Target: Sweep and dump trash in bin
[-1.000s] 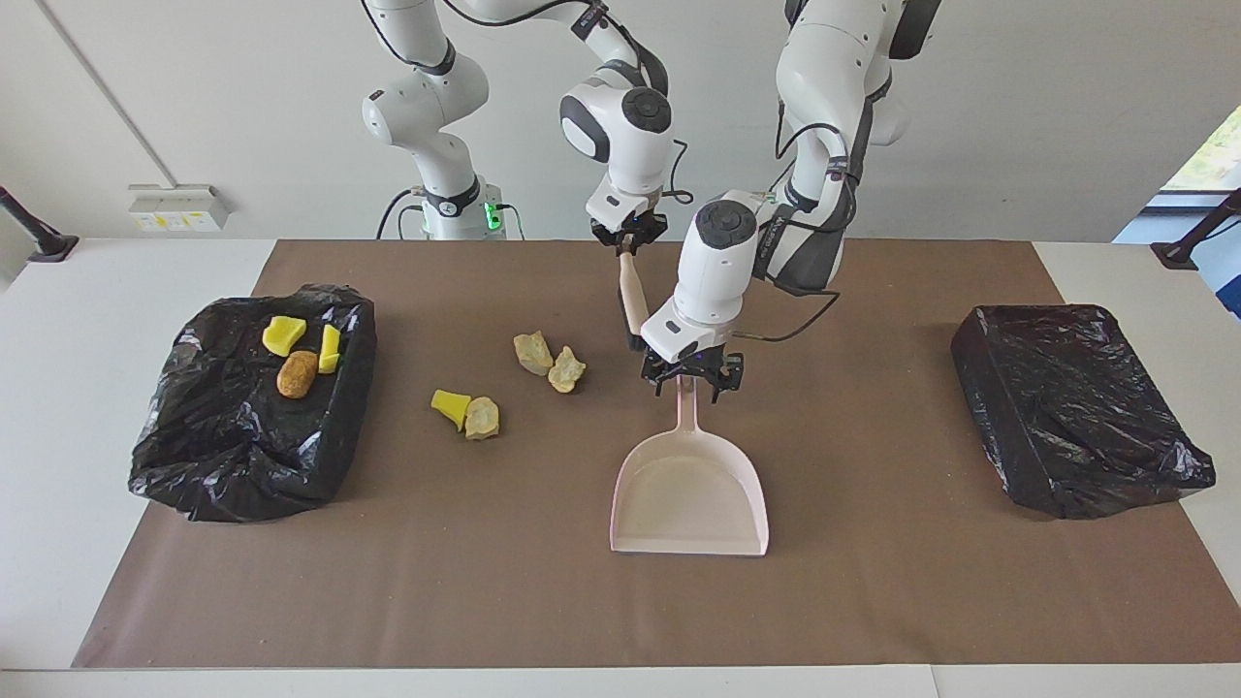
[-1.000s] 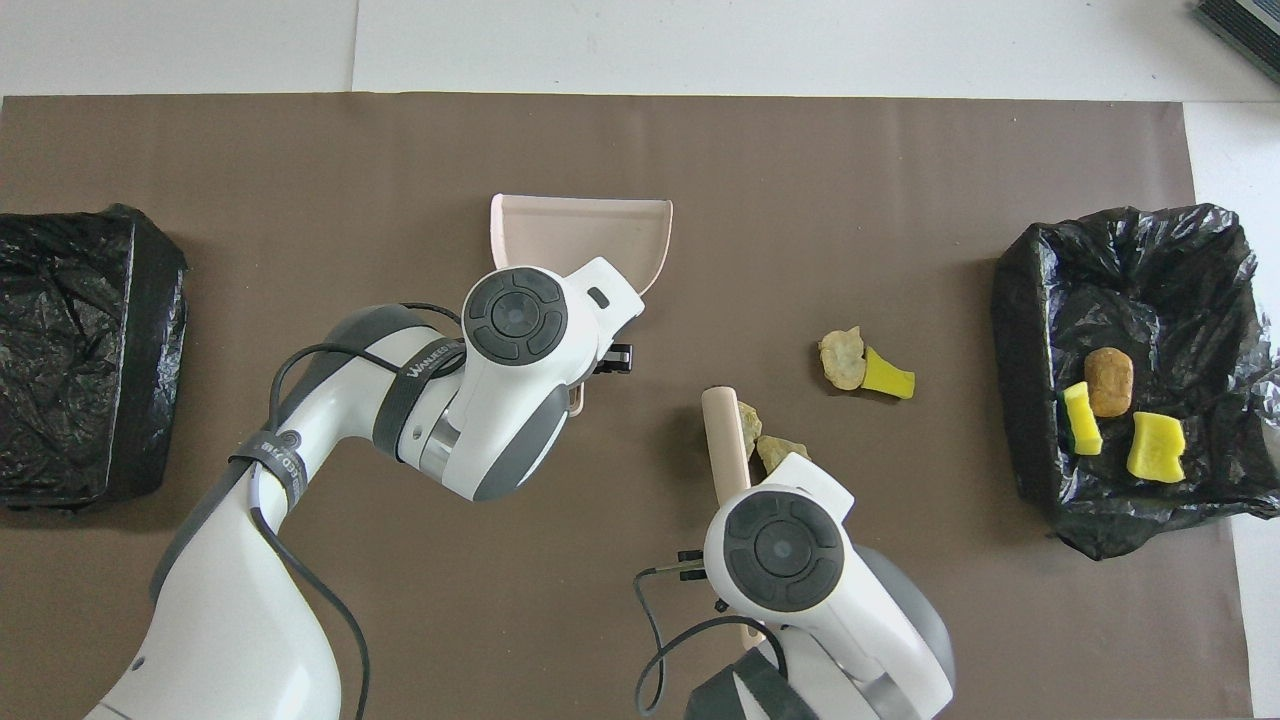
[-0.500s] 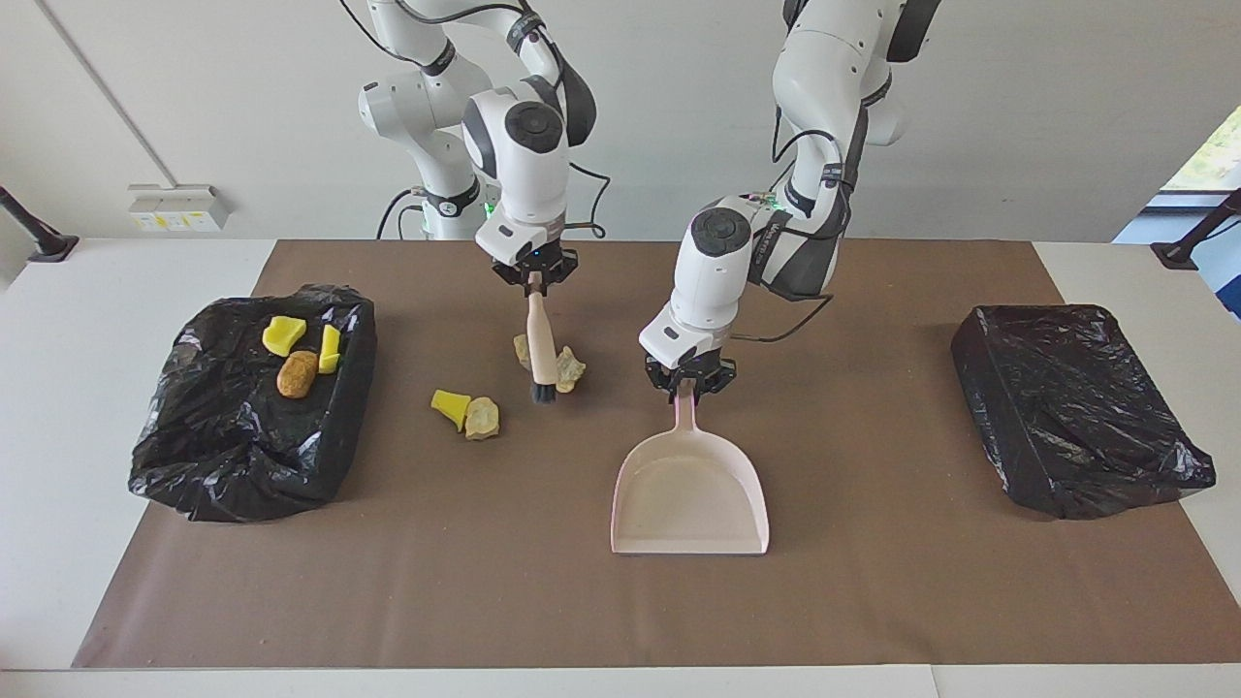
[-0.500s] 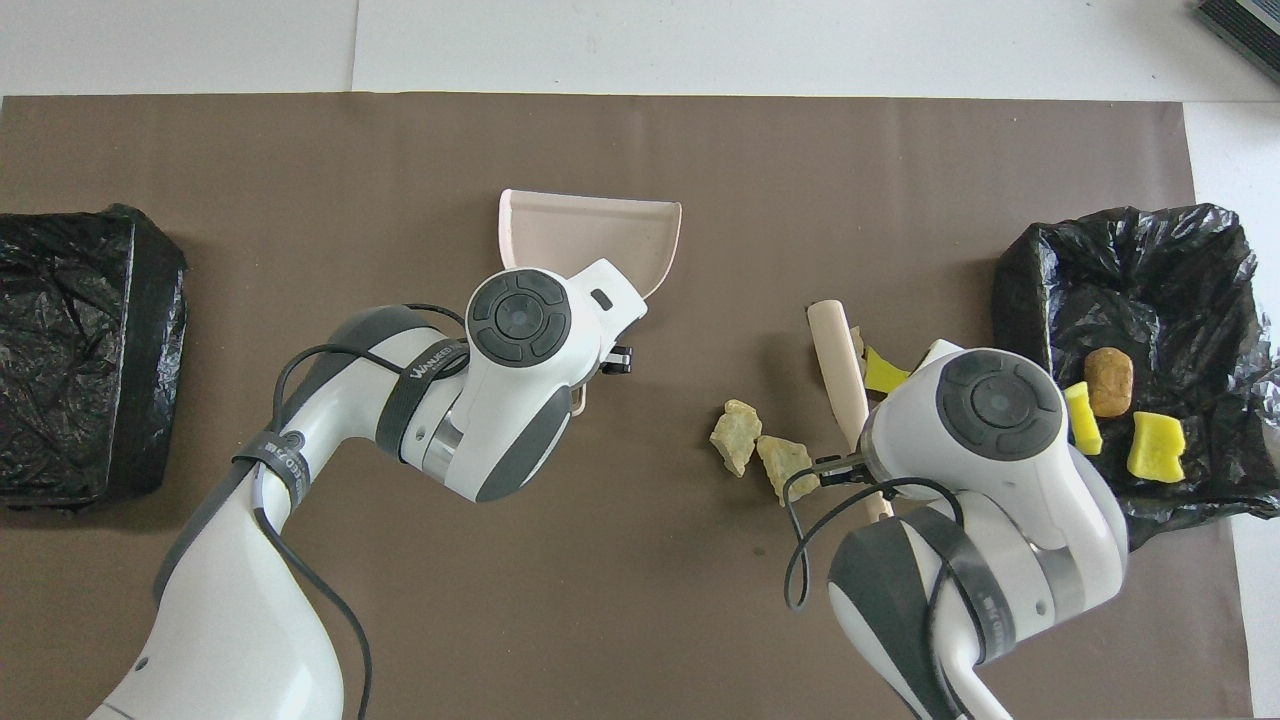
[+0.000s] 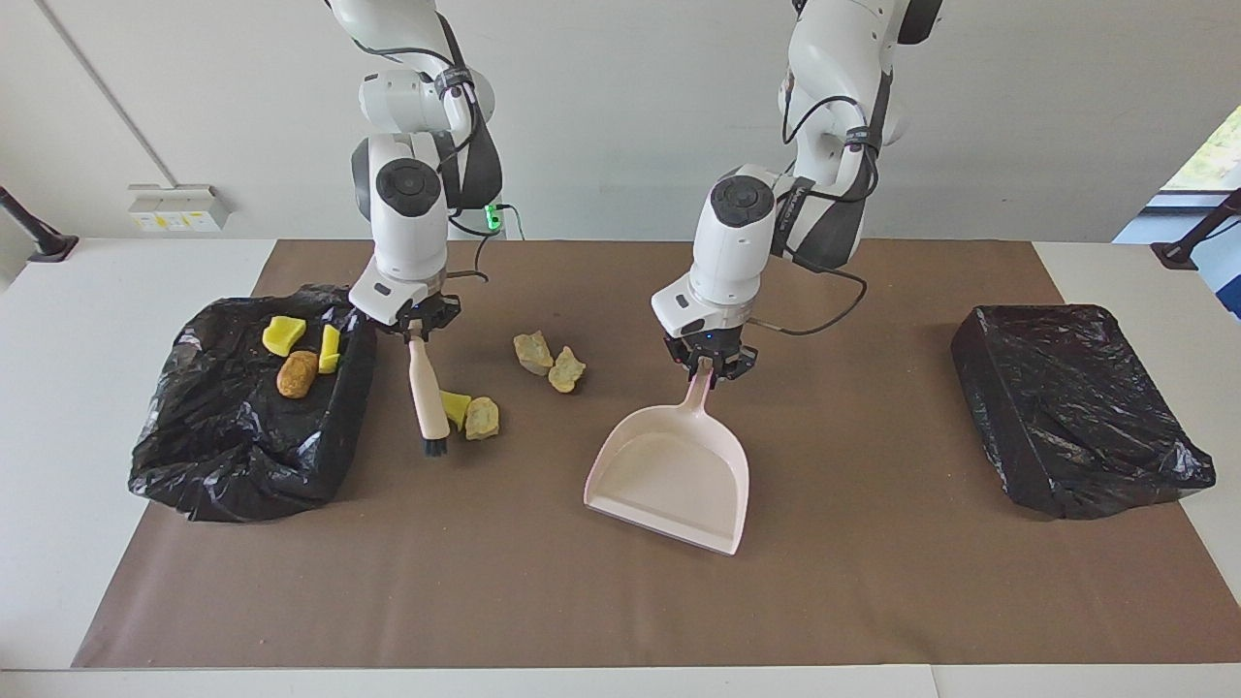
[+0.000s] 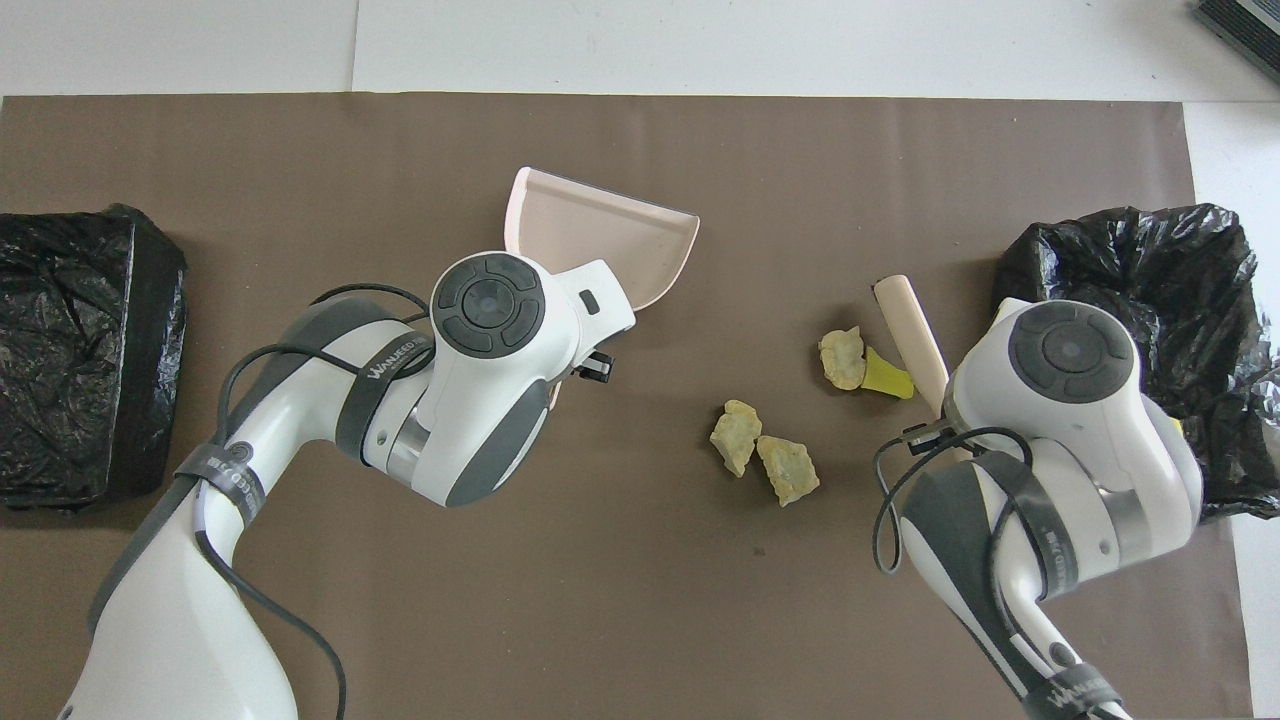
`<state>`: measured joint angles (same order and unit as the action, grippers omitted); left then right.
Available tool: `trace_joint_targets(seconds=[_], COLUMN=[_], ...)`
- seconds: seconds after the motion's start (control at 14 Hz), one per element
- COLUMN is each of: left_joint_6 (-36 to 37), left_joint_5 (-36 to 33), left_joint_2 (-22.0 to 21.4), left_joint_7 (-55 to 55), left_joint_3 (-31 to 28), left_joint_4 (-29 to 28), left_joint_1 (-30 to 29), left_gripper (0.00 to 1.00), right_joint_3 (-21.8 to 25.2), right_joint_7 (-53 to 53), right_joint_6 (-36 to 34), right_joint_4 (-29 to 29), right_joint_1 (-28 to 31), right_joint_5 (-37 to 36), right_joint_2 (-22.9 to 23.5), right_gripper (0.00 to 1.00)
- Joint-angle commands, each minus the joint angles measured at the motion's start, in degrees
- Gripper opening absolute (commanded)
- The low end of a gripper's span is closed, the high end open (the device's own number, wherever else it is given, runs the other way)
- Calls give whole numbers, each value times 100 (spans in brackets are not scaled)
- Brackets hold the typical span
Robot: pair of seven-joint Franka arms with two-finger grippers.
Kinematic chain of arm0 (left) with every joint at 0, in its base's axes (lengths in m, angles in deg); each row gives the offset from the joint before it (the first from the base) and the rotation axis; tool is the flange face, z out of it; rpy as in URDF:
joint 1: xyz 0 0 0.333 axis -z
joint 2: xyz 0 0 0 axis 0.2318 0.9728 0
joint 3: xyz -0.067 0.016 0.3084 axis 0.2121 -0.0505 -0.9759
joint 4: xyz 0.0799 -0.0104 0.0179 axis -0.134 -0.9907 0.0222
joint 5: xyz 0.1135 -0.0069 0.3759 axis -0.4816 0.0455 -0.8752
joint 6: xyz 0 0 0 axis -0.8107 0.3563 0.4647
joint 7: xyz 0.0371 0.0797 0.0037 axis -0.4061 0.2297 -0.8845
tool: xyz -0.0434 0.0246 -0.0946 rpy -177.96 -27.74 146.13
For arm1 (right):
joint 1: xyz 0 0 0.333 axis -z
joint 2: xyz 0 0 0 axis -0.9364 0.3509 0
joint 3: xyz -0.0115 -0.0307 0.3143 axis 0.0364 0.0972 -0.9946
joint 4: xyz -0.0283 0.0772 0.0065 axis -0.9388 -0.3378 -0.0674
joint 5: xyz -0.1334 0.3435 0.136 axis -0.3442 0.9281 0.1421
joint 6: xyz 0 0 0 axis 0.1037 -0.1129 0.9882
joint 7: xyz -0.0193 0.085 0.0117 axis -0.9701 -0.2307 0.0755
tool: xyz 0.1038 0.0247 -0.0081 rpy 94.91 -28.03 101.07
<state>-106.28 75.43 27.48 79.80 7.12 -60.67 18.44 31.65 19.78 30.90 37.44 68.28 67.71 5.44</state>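
Your right gripper (image 5: pixel 419 334), clamped on the brush (image 5: pixel 428 399), has swung past the scraps (image 5: pixel 467 411) toward their bin (image 5: pixel 194 465), while your left gripper (image 5: pixel 706 366), gripping the dustpan (image 5: pixel 669 475), has angled its mouth only slightly toward them.

A pale pink dustpan (image 5: pixel 674 477), beige brush handle (image 5: pixel 426 390), black bin liners (image 5: pixel 247 417), and yellow scraps (image 5: pixel 452 405) were seen on brown surface (image 5: pixel 873 582).

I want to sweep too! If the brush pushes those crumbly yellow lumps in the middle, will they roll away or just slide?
Probably slide and tumble a little. The two lumps look jagged with flat faces, not round, so rolling far seems unlikely. They look small and foamy, so the brush in the right gripper should shove them easily. They might bounce past the dustpan.
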Motion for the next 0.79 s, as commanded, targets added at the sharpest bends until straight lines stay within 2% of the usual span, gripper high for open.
trace_joint_targets(seconds=[0.0,0.21,0.43,0.57,0.71], left_joint_6=[528,706,452,-12,-365], left_joint_5=[-99,-99,-99,-178,-345], left_joint_2=[-310,-398,-635,-829,-847], left_joint_7=[1251,2729,3687,3866,3988], left_joint_3=[-4,4,-4,-4,-4], left_joint_4=[-125,-273,-739,-1256,-1443], left_joint_1=[-186,-424,-529,-504,-477], left_gripper=[0,0,0,0,0], right_joint_3=[-92,-101,-119,-119,-119], right_joint_7=[73,29,-138,-138,-164], right_joint_6=[-20,-213,-257,-310,-293], right_joint_4=[-22,31,224,190,198], right_joint_1=[74,83,-31,-355,-653], right_joint_5=[-121,11,641,1195,1635], right_joint_2=[113,114,166,202,236], right_gripper=[0,0,0,0,0])
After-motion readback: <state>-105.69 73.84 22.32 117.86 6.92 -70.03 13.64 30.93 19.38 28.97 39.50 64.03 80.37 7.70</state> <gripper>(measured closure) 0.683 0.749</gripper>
